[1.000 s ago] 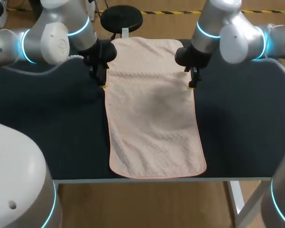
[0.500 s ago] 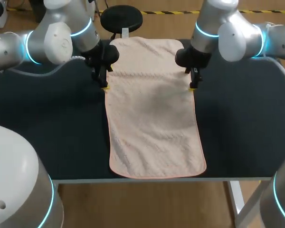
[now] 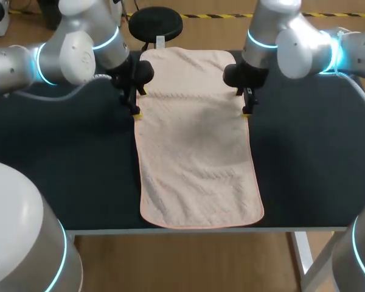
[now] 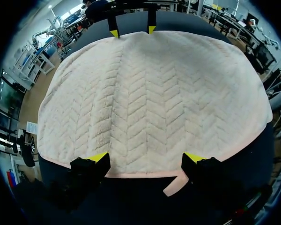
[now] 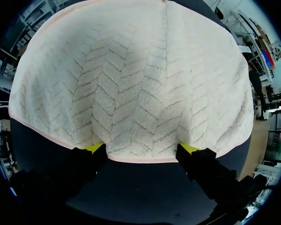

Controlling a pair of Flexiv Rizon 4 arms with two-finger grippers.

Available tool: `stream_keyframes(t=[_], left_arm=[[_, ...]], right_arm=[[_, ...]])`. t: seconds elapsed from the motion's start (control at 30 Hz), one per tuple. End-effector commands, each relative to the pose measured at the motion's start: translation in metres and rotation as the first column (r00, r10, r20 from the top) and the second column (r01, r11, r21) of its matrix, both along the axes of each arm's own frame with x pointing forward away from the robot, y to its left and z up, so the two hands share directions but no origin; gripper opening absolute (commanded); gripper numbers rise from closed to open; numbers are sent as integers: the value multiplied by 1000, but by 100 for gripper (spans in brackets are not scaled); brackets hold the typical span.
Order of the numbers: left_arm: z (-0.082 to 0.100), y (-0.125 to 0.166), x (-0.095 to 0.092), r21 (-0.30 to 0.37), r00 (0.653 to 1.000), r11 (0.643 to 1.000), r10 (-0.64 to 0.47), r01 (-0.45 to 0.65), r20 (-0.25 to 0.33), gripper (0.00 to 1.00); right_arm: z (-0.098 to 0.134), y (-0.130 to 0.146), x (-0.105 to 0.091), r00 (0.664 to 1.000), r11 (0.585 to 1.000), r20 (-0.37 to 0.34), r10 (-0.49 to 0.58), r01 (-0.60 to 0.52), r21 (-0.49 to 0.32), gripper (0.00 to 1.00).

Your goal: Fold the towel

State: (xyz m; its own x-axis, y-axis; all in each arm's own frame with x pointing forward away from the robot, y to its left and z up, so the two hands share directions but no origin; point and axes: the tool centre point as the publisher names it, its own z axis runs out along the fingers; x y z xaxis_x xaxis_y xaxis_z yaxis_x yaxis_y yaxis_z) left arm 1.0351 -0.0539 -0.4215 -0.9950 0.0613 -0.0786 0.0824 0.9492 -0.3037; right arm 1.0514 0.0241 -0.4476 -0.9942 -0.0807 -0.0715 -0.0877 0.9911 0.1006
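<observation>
The towel (image 3: 198, 152) lies flat and lengthwise on the dark table (image 3: 67, 170). Its near end stops just short of the front edge, and its far end reaches the back edge. In the head view the left gripper (image 3: 135, 113) stands at the towel's left hem and the right gripper (image 3: 246, 111) at its right hem, facing each other across the far half. From up there the jaws are too small to judge. The wrist views settle it. The left gripper (image 4: 146, 158) has its fingers spread wide, both yellow tips resting on the hem, with nothing pinched between them. The right gripper (image 5: 140, 149) is likewise released, its tips set apart on the hem, and the cloth puckers slightly between them. Only the left wrist view shows a small loop (image 4: 175, 185) sticking out from the hem beside one of its fingers. It also shows the right gripper (image 4: 132, 31) across the herringbone cloth, its two tips parted at the far hem.
</observation>
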Motion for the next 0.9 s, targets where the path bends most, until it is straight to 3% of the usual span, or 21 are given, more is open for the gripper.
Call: stream_keyframes(t=[0.03,0.33,0.43,0.47,0.6,0.63,0.67,0.7,0.83,0.9], left_arm=[[-4,0,2,-2,1000,1000,10,-10,-1,100],[-5,2,5,-14,1000,1000,15,-15,12,100],[-8,3,5,-14,1000,1000,12,-11,15,82],[-9,3,4,-13,1000,1000,10,-10,15,60],[-13,4,3,-10,1000,1000,10,-9,11,41],[-15,4,2,-9,1000,1000,10,-10,10,33],[-15,4,2,-8,1000,1000,10,-9,9,14],[-16,4,2,-7,1000,1000,10,-10,9,4],[-17,4,1,-6,1000,1000,13,-13,5,0],[-18,4,1,-6,1000,1000,13,-13,4,0]], right_arm=[[-17,2,6,1000,1000,-5,2,-2,-5,100],[-18,2,7,1000,1000,6,-8,8,-14,100],[-16,2,5,1000,1000,8,-23,24,-18,100],[-16,2,5,1000,999,7,-29,29,-19,100],[-15,1,4,999,999,10,-42,42,-22,100],[-15,1,4,999,999,10,-43,44,-22,100],[-15,1,4,999,999,12,-48,48,-20,100],[-15,2,4,998,998,14,-54,54,-16,100],[-14,5,4,998,998,16,-68,68,4,100],[-13,5,4,997,997,22,-79,79,14,40]])
